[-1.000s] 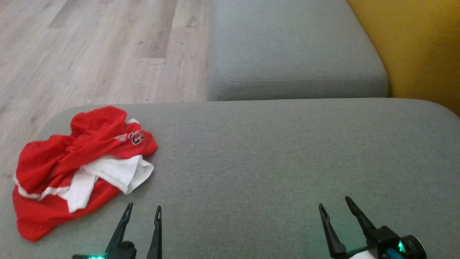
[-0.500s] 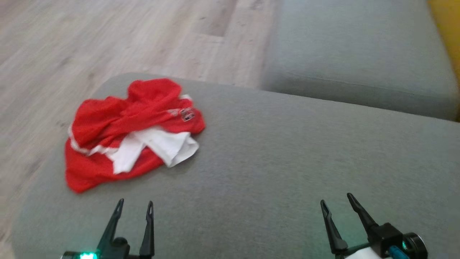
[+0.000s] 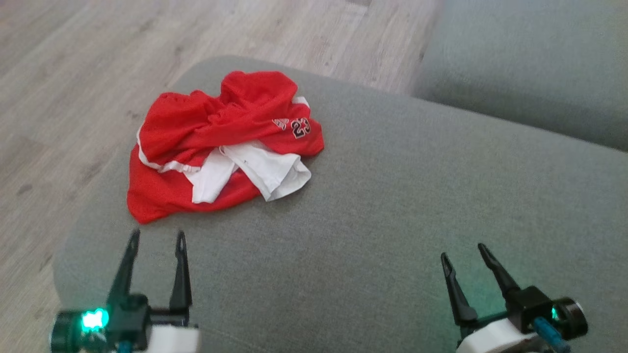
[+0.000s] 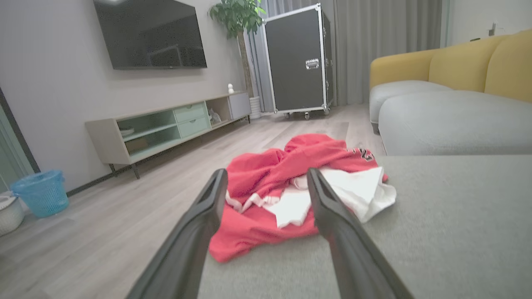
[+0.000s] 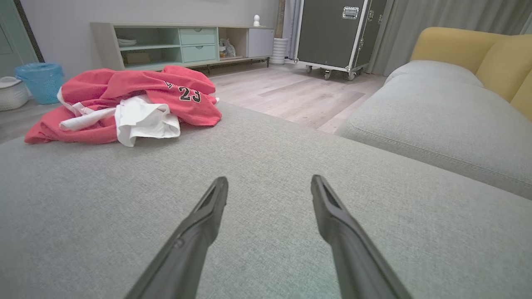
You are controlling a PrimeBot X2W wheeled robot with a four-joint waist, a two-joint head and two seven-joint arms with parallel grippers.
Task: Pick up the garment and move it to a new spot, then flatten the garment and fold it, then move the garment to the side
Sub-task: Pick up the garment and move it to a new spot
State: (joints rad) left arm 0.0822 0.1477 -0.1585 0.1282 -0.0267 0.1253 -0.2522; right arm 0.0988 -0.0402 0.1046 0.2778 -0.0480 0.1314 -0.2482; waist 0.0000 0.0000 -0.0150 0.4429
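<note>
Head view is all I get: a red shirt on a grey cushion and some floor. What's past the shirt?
Observer: Beyond the garment, the left wrist view shows a low cabinet along the wall.
Operator: Is anything standing on the floor there?
Observer: Yes, a blue basket stands on the floor, left of the cabinet in that view.
Operator: Is the far seat grey all over?
Observer: No, the right wrist view shows a yellow backrest behind it.
</note>
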